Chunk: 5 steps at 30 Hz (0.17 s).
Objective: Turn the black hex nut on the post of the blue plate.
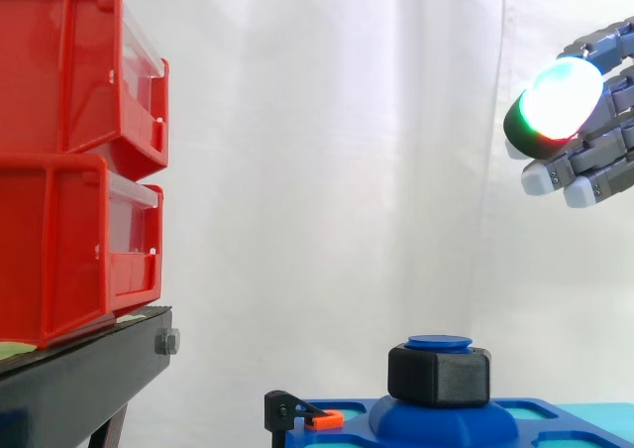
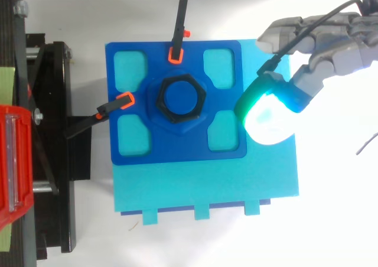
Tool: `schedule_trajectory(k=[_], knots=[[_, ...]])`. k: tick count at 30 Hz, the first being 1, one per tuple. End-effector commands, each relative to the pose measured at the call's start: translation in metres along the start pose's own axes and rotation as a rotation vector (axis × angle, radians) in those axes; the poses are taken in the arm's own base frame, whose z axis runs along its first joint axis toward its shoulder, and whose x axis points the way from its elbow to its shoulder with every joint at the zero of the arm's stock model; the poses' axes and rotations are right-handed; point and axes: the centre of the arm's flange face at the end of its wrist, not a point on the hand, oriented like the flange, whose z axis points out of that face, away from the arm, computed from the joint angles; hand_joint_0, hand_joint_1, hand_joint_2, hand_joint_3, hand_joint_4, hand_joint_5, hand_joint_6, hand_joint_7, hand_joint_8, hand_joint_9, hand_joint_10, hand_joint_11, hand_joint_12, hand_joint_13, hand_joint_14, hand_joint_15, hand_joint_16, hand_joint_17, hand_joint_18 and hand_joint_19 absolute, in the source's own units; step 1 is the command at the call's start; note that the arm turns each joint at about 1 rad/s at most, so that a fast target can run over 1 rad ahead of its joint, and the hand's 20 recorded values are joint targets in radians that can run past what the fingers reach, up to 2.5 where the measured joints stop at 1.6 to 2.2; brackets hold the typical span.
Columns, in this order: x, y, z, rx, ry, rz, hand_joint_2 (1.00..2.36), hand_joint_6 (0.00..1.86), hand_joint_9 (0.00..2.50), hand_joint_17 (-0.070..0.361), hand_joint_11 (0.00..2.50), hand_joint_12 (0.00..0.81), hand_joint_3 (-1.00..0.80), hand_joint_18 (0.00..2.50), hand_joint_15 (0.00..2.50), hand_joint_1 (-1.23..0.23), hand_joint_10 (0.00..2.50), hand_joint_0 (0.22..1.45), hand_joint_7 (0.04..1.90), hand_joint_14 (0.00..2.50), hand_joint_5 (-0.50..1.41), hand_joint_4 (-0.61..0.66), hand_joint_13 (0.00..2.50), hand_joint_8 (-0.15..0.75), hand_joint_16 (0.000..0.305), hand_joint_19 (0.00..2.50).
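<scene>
I see the robot hand at the upper right of the side view, fingers loosely spread and gripping nothing, well clear of the black hex nut. The nut sits on the post at the centre of the blue plate. Clamps grip the plate's top and left edges. Red bins are at far left.

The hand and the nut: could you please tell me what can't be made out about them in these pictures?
Hand, side view: the right edge cuts off its palm and wrist.
Post, both views: the nut hides its thread, so how far down it sits is unclear.
Blue plate, side view: the bottom edge cuts it off.
Top view: a glowing pad covers part of the plate's right edge.
</scene>
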Motion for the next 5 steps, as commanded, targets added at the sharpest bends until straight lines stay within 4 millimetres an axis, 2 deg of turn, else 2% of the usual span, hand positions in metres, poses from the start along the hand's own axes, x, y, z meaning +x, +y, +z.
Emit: schedule_trajectory(k=[1, 3, 5], knots=[[0.0002, -0.0003, -0.0001, 0.001, 0.000, 0.000, 1.00, 0.50, 0.00, 0.101, 0.00, 0.288, -0.50, 0.00, 0.05, -0.51, 0.00, 0.43, 0.54, 0.00, -0.25, 0.06, 0.00, 0.102, 0.045, 0.15], [-0.0002, 0.0003, 0.0001, -0.001, 0.000, 0.000, 1.00, 0.50, 0.00, 0.100, 0.00, 0.287, -0.50, 0.00, 0.05, -0.51, 0.00, 0.44, 0.53, 0.00, -0.25, 0.06, 0.00, 0.100, 0.045, 0.15], [0.0002, -0.0003, -0.0001, 0.001, 0.000, 0.000, 1.00, 0.50, 0.00, 0.100, 0.00, 0.285, -0.50, 0.00, 0.05, -0.51, 0.00, 0.43, 0.59, 0.00, -0.25, 0.06, 0.00, 0.096, 0.045, 0.16]])
